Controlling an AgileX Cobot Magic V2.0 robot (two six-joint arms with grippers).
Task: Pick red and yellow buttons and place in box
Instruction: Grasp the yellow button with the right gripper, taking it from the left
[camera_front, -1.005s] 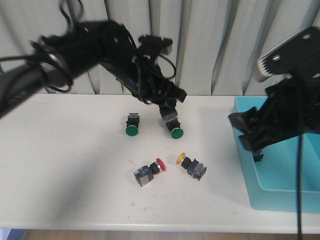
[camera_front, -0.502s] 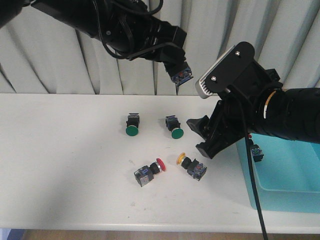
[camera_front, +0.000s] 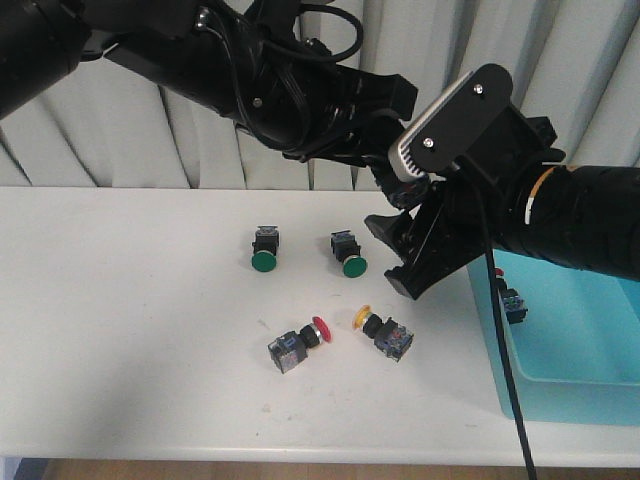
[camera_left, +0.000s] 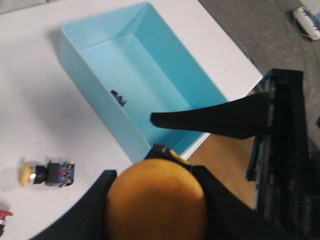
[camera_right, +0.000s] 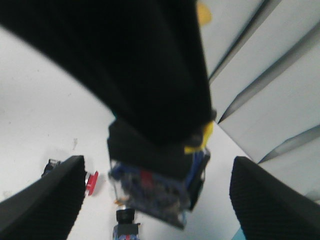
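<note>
My left gripper (camera_left: 155, 200) is clamping a yellow button (camera_left: 156, 200); the box (camera_left: 150, 90) is lying at its 12 o'clock. My right gripper (camera_front: 400, 255) is hanging spread, empty.

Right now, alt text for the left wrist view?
A yellow button cap fills the foreground, held between the left gripper fingers, above a light blue box. Another yellow button lies on the white table.

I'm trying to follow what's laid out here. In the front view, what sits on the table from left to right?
Green button → red button → second green button → yellow button → blue box, with one more button inside it.
</note>
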